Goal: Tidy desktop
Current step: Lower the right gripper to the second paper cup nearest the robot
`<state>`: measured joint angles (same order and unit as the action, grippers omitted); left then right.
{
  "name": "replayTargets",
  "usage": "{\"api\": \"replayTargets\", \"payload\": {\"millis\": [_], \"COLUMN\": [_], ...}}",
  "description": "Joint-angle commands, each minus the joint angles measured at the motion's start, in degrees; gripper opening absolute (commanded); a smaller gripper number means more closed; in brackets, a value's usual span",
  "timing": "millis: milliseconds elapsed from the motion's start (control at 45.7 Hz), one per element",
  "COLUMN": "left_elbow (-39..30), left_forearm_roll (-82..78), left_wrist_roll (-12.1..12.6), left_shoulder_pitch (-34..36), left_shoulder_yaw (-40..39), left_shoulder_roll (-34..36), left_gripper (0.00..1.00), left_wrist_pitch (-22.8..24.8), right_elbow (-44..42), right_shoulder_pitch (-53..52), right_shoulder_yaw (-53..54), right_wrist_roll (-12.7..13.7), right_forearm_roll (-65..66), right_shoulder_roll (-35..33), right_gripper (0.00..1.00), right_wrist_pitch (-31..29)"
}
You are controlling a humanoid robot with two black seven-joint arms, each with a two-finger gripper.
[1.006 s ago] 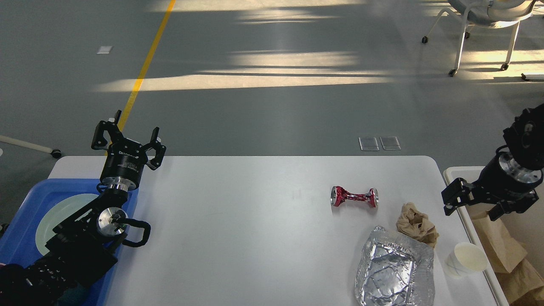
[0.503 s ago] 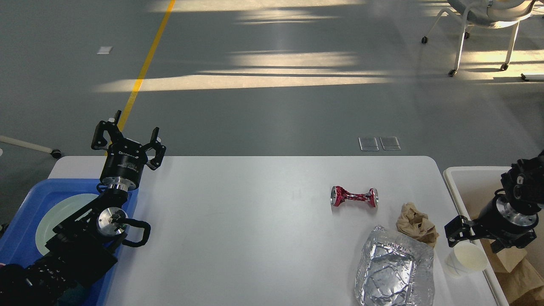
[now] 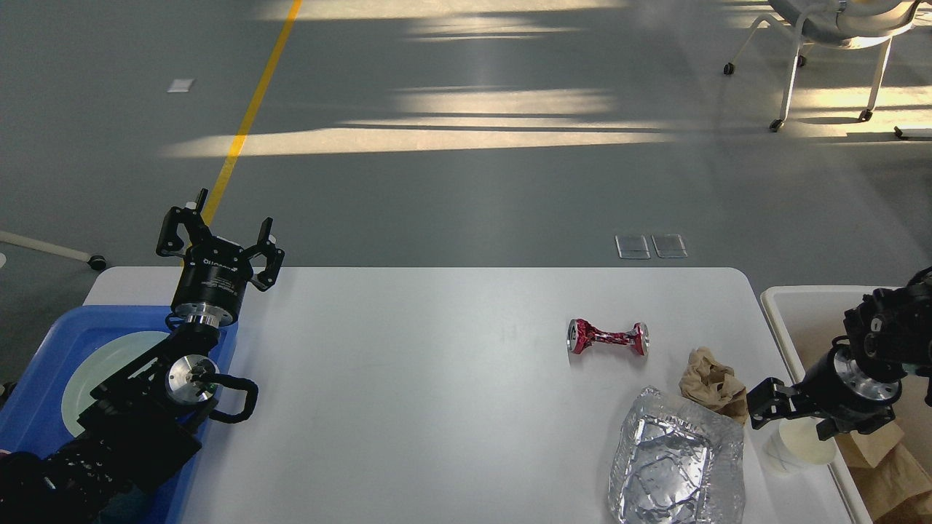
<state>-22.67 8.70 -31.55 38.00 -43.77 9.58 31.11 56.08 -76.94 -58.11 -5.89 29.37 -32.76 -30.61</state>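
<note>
The white desktop (image 3: 437,393) holds a crushed red can (image 3: 606,337), a crumpled brown paper wad (image 3: 712,384), a crinkled foil tray (image 3: 677,462) and a white paper cup (image 3: 794,450), all on its right side. My right gripper (image 3: 794,418) is open and sits low just over the cup's rim, one finger on each side of it. My left gripper (image 3: 218,244) is open and empty, pointing up over the desktop's far left corner.
An off-white bin (image 3: 790,306) with brown paper bags (image 3: 877,466) stands right of the desktop. A blue tray (image 3: 44,342) with a pale green plate (image 3: 91,371) lies at the left, under my left arm. A chair (image 3: 837,29) stands far back right.
My right arm has come down and leftward from above the bin to the paper cup, its open fingers now at the rim. The left arm has not moved.
</note>
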Motion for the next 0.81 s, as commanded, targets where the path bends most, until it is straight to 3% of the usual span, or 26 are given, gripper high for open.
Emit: {"api": "replayTargets", "payload": {"millis": [0,87,131,262,700,787], "left_elbow": [0.0,0.0,0.0,0.0,0.0,0.0], "left_forearm_roll": [0.0,0.0,0.0,0.0,0.0,0.0], "left_wrist_roll": [0.0,0.0,0.0,0.1,0.0,0.0], "left_shoulder_pitch": [0.0,0.0,0.0,0.0,0.1,0.1], "left_shoulder_yaw": [0.0,0.0,0.0,0.0,0.0,0.0], "left_shoulder_roll": [0.0,0.0,0.0,0.0,0.0,0.0], "left_gripper": [0.96,0.96,0.96,0.96,0.96,0.96], "left_wrist_pitch": [0.0,0.0,0.0,0.0,0.0,0.0], "right_elbow": [-0.5,-1.1,-2.4,-5.5,-4.9,-4.9], "right_shoulder_pitch": [2.0,3.5,4.8,8.9,8.8,8.8], "right_shoulder_yaw": [-0.1,-0.1,0.0,0.7,0.9,0.9], "right_wrist_roll": [0.0,0.1,0.4,0.5,0.5,0.5], "right_forearm_roll": [0.0,0.0,-0.1,-3.6,-4.1,-4.1], "right_shoulder_roll": [0.3,0.3,0.3,2.3,2.5,2.5], "right_gripper": [0.87,0.86,0.94,0.94,0.91,0.79], "right_wrist_pitch": [1.6,2.9,4.1,9.2,10.2,10.3]}}
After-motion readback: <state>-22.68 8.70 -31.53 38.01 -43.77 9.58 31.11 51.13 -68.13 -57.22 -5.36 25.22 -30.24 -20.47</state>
